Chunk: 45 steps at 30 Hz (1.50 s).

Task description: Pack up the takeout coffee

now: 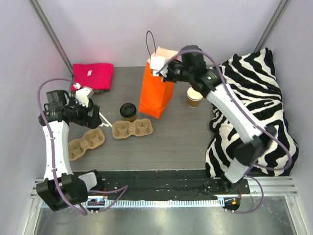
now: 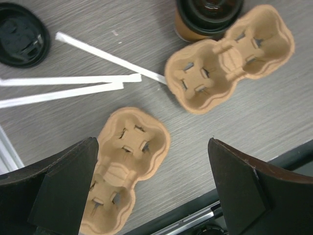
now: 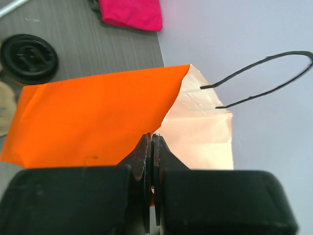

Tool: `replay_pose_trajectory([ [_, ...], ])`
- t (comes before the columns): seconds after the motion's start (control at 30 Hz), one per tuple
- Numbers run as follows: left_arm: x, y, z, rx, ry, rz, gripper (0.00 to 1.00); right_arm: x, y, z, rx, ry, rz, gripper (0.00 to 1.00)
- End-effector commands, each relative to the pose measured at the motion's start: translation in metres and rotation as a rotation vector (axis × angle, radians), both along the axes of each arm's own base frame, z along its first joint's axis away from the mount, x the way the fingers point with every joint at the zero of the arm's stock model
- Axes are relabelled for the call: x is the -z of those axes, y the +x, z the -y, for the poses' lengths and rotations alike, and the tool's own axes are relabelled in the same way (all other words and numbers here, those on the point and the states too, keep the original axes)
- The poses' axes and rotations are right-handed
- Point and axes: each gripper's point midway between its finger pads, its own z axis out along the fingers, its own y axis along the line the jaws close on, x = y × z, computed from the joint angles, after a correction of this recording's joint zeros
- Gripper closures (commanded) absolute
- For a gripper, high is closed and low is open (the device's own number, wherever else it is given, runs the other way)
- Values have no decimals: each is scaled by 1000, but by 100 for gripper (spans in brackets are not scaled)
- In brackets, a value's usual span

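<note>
Now the takeout coffee [image 1: 128, 111] stands upright on the bench [image 1: 186, 142], near the middle of the top view. It is just left of the orange bag [image 1: 155, 90] and right beside a cup tray [image 1: 132, 129]. Its black lid [image 2: 210, 10] is on.

The right gripper [image 3: 151, 147] is pinched shut on the bag's top edge. The left gripper [image 2: 152, 152] is wide apart and holds nothing, above the other tray [image 2: 124, 161] at the lower left.

The cup looks light, but its paper wall is probably soft and could squash. I think it is best to hold it gently round the middle, below the lid, and keep it straight up.
</note>
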Motion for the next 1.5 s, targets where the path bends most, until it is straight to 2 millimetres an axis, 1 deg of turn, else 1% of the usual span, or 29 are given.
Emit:
replay_pose_trajectory([
  [0.0, -14, 2, 24, 143, 5, 50, 0, 5, -75, 16, -88, -13, -53, 99],
  [0.17, -10, 2, 39, 212, 17, 45, 0, 24, -134, 31, -92, -38, -76, 99],
  [0.2, -7, 1, 42, 221, 16, 32, 0, 39, -143, 35, -85, -61, -100, 99],
  [0.23, -4, 1, 41, 203, 19, 15, 0, 35, -155, 40, -66, -61, -76, 99],
  [0.3, 10, -1, 39, 141, -1, -30, 0, 48, -165, 46, -42, -76, -95, 99],
  [0.37, 15, 0, 37, 18, -41, -33, 0, 46, -177, 51, -15, -51, -110, 99],
  [0.4, 27, -1, 38, -17, -66, -43, 0, 53, -181, 53, -9, -53, -128, 99],
  [0.47, 27, -4, 42, -129, -147, -47, 0, 54, -191, 56, 14, -31, -148, 99],
  [0.5, 28, -2, 43, -160, -174, -42, 0, 62, -195, 58, 18, -43, -163, 99],
  [0.53, 35, -5, 46, -192, -206, -63, 0, 64, -198, 59, 23, -39, -166, 98],
  [0.63, 45, -5, 51, -322, -310, -112, 0, 63, -209, 60, 24, -22, -173, 82],
  [0.67, 47, -3, 45, -372, -298, -106, 0, 62, -213, 62, 26, -13, -186, 66],
  [0.73, 49, 3, 43, -439, -337, -110, 0, 57, -220, 62, 13, -2, -205, 45],
  [0.8, 59, 8, 42, -496, -363, -150, 1, 43, -224, 61, 5, 26, -210, 34],
  [0.87, 74, 7, 44, -512, -375, -212, 5, 30, -226, 62, 1, 49, -213, 27],
  [0.9, 77, 7, 47, -522, -400, -235, 11, 24, -228, 61, 0, 63, -218, 23],
  [0.93, 80, 6, 51, -516, -420, -254, 14, 17, -227, 61, 4, 80, -217, 21],
  [0.97, 75, 7, 63, -468, -479, -261, 18, 0, -227, 60, 14, 128, -217, 20],
  [1.0, 74, 7, 66, -468, -506, -264, 23, -7, -223, 59, 36, 144, -217, 18],
  [1.03, 74, 7, 68, -476, -523, -265, 25, -28, -222, 60, 44, 190, -198, 17],
  [1.07, 80, 5, 69, -486, -532, -273, 26, -37, -220, 60, 61, 216, -196, 17],
  [1.1, 84, 3, 68, -514, -540, -288, 30, -41, -206, 61, 134, 227, -187, 17],
  [1.13, 89, 1, 68, -529, -541, -299, 32, -57, -201, 63, 167, 260, -167, 17],
  [1.2, 95, -2, 69, -541, -557, -297, 41, -64, -187, 64, 232, 282, -167, 17],
  [1.3, 101, 0, 71, -570, -581, -308, 52, -70, -152, 75, 320, 309, -192, 18],
  [1.33, 105, 0, 73, -588, -594, -332, 53, -73, -129, 81, 351, 336, -234, 18],
  [1.4, 112, 0, 73, -601, -588, -355, 53, -64, -108, 91, 379, 324, -307, 18],
  [1.43, 114, 0, 71, -606, -582, -355, 53, -68, -86, 101, 398, 330, -316, 18],
  [1.47, 114, 0, 72, -605, -583, -359, 53, -65, -75, 104, 402, 317, -333, 18],
])
